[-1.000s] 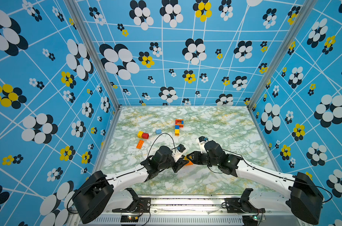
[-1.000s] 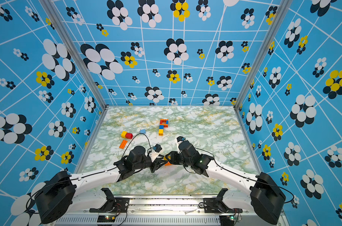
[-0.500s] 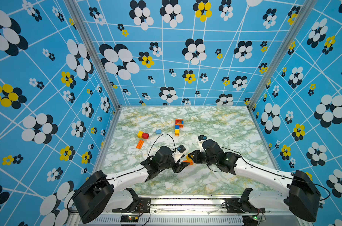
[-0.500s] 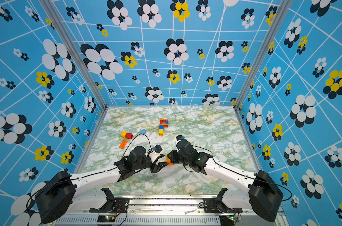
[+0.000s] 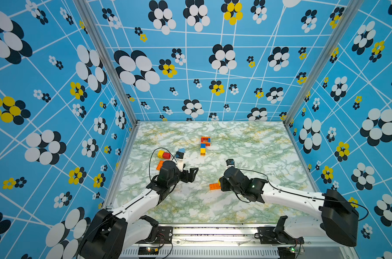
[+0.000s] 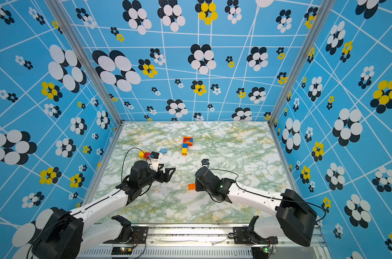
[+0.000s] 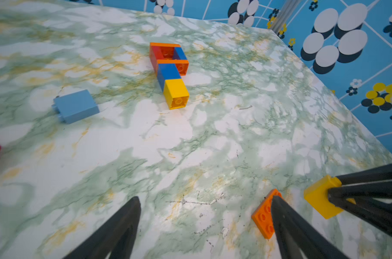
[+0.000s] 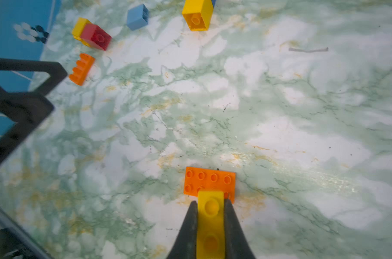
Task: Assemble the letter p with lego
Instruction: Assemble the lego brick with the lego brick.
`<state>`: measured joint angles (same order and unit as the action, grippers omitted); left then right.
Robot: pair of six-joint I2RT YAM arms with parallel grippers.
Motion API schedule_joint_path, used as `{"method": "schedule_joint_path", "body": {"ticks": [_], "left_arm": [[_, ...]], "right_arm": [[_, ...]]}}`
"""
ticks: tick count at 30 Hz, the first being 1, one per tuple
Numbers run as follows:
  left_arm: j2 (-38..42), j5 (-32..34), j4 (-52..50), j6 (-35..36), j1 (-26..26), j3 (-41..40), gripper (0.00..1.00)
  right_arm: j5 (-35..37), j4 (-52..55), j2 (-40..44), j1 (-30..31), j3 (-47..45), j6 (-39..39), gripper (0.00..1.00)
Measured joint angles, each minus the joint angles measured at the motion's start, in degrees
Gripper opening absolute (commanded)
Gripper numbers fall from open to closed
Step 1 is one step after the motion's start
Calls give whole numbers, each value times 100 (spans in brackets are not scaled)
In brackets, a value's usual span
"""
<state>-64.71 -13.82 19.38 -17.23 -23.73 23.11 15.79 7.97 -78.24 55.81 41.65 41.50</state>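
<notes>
While left end effector (image 7: 205,199) spread, yellow brick (image 8: 210,209) tight inside right end effector (image 8: 210,202).

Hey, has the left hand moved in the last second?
Yes. The left hand has backed away from the orange plate, toward the red brick, which stayed put.
</notes>
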Motion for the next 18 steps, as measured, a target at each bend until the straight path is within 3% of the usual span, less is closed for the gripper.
{"method": "schedule_joint_path", "body": {"ticks": [3, 4, 18], "left_arm": [[-7, 79, -98, -197, 74, -15, 93], [-11, 87, -120, -247, 87, -15, 100], [87, 354, -297, -426, 212, -24, 99]], "right_arm": [[350, -72, -278, 153, -28, -2, 0], [431, -116, -330, 181, -48, -2, 0], [1266, -352, -723, 448, -74, 28, 0]]}}
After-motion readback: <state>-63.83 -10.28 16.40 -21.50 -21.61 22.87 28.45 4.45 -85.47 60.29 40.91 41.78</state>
